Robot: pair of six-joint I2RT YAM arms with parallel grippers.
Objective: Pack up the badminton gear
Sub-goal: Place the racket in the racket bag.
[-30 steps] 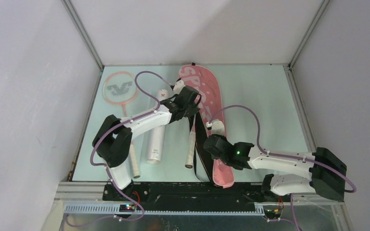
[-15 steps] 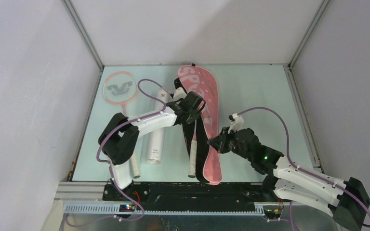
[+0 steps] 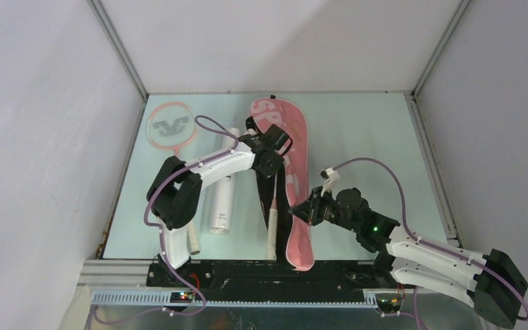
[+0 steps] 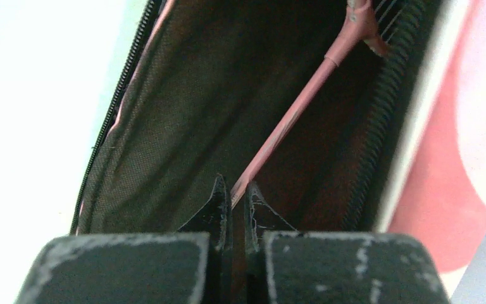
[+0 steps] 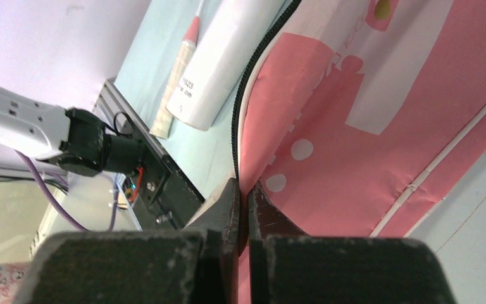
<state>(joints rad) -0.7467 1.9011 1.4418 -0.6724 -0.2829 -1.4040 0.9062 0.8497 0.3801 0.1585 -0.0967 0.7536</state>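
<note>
Much of the racket (image 4: 294,111) is out of our sight: from above, its head lies under the left arm (image 3: 213,168) and the bag (image 3: 300,158), and only the white handle sticks out toward the near edge of the table (image 3: 371,137). In the left wrist view we see just its pink shaft and the fork where the frame begins, cut off at the top of the frame, lying in the bag's dark lining between the 2 rows of zip (image 4: 389,95). The lettering on the bag is partly covered by the arm from above. We cannot see into the tube (image 3: 223,199), which lies on the table left of the bag, nor tell what the bag holds deeper in. The left gripper (image 4: 237,202) sits at the bag's mouth, its 2 fingers nearly together and clamped on the thin shaft. The right gripper (image 5: 243,190) pinches the bag's zipped edge about halfway down its length, fingers pressed tight on the fabric, which rises in a fold there. The other racket (image 3: 170,126) lies flat at the far left, well apart from the bag, with its handle running down beside the tube; part of its shaft is hidden behind the left arm.
</note>
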